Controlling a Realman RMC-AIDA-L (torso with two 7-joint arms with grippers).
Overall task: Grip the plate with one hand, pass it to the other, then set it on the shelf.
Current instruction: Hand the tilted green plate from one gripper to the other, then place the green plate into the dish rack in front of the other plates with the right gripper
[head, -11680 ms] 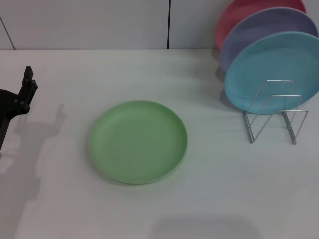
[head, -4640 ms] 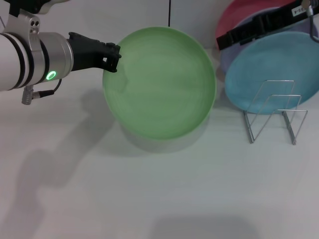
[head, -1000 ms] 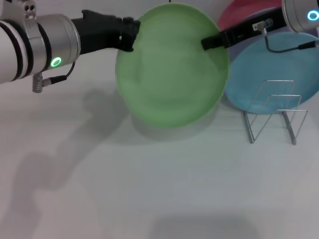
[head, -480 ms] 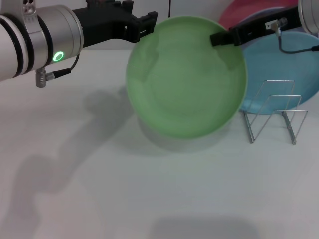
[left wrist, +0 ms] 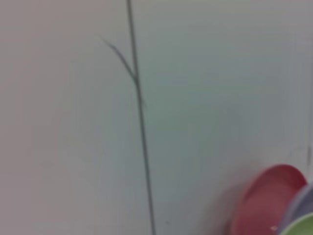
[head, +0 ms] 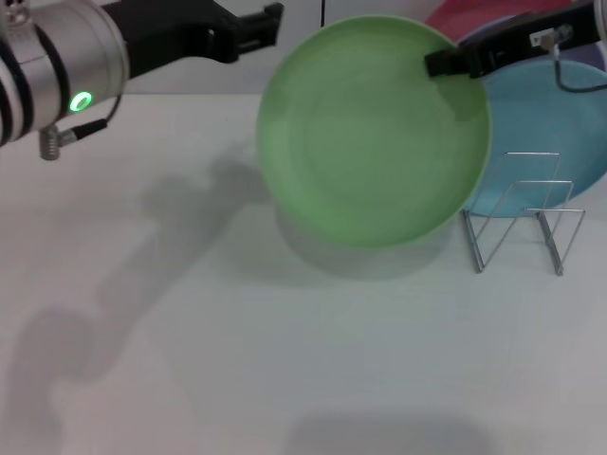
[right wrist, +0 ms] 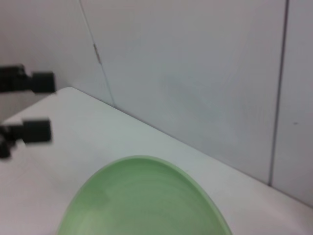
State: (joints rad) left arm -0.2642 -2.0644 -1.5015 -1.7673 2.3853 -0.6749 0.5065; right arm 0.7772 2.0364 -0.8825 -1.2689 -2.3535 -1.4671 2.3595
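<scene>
A: The green plate (head: pixel 375 133) hangs in the air above the counter (head: pixel 285 360), tilted up to face us, and it's the right gripper (head: pixel 446 64) that has it, fingers pinched on the upper rim.

B: And the left gripper (head: pixel 270 19) is off it, well clear to the side, fingers spread apart with nothing between them. You can see both of them parted in the right wrist view too.

A: So the whole plate rides on one narrow pinch at the edge. That's the worry for me. Smooth plastic, a grip far from the middle: any quick swing and I'd expect it to pivot or slide out.

B: Look where it has to go. The wire shelf (head: pixel 526 213) sits just beside the plate's lower edge, and the blue plate (head: pixel 560 123) already stands in it, with the lavender and the red one (left wrist: pixel 266 198) behind.

A: Tight company. Come down at the wrong angle and the rim probably catches a rod, or knocks the blue plate.

B: And that rack looks light. A nudge could shove it along the counter rather than seat the plate in an open slot.
</scene>
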